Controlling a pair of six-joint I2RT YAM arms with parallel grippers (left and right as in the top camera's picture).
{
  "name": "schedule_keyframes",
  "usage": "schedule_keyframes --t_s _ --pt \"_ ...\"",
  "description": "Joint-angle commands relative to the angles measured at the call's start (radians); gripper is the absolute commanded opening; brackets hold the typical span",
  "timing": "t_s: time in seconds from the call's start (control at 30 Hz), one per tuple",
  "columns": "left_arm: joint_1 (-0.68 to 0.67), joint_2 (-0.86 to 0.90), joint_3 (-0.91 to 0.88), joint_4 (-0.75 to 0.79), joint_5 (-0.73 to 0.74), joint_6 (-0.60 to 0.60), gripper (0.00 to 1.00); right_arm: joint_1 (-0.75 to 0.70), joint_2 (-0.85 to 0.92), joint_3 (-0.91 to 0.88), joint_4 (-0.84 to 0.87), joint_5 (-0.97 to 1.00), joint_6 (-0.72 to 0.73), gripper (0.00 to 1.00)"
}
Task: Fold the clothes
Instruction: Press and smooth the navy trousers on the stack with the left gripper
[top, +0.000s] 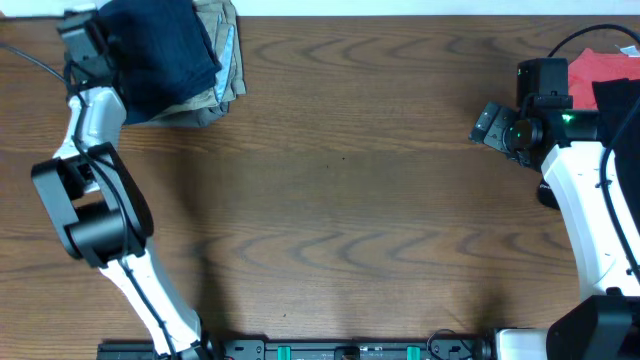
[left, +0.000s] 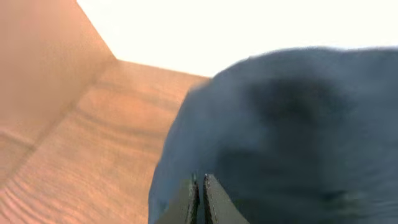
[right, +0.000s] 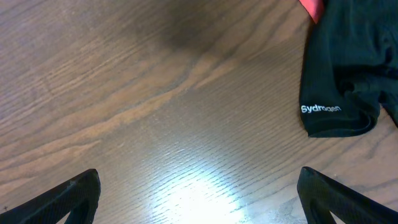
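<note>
surface: brown wood-grain table | far-left corner: stack of folded garments, navy on top | right edge: red garment, black garment, touching

A brown wood-grain table spans the view, bright white beyond its far edge.

Left arm: white shell links joined by black joint housings, with a bulky black block at the elbow. A thin black cable runs off beside its wrist.

Right arm: matching white shells, a black wrist module bearing a small green light. A second black cable loops behind.

Left gripper: fingers appear dark and flat, though the view is blurred.

Right gripper: matte black, wedge-shaped fingertips.
</note>
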Motion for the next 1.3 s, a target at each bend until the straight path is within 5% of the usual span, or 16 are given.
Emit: schedule_keyframes --t_s 0.0,0.7,1.27 --pt "-0.03 -0.067 0.004 0.008 -0.008 -0.01 0.08 0.002 -0.001 0.002 0.0 0.003 0.007 0.99" --pt "0.028 0.107 0.003 -0.196 -0.016 -0.01 0.06 0.002 -0.001 0.002 0.0 0.003 0.007 0.99" --pt "-0.201 -0.089 0.003 -0.218 -0.005 -0.01 0.06 0.002 -0.001 0.002 0.0 0.004 0.007 0.99"
